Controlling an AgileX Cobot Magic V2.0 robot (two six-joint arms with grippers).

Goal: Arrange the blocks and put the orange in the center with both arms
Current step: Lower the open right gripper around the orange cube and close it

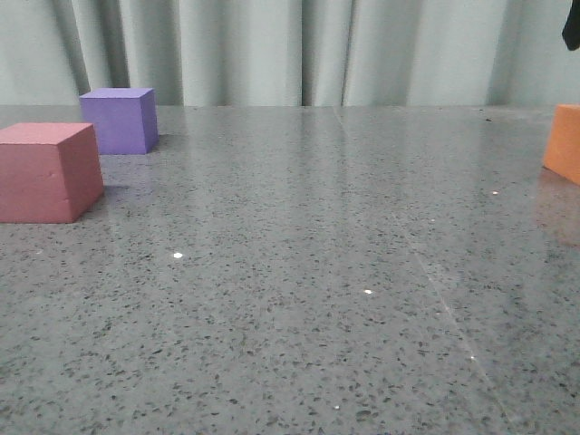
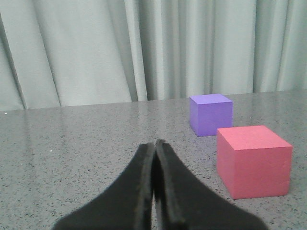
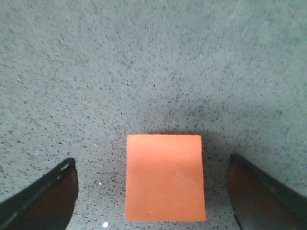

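Two wrist views show you more: right gripper (image 3: 152,191) spread wide above the orange cube (image 3: 164,177), left gripper (image 2: 154,148) pressed closed.

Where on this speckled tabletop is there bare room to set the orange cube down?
The wide middle of the grey speckled tabletop is bare, bordered on the left by the dusty pink foam cube and purple foam cube, and on the right by the orange cube. The left edge is crowded: pink and purple sit close together.

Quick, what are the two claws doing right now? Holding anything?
Left gripper: closed, holding nothing.
Right gripper: open, fingers on either side of the orange cube, not gripping it.
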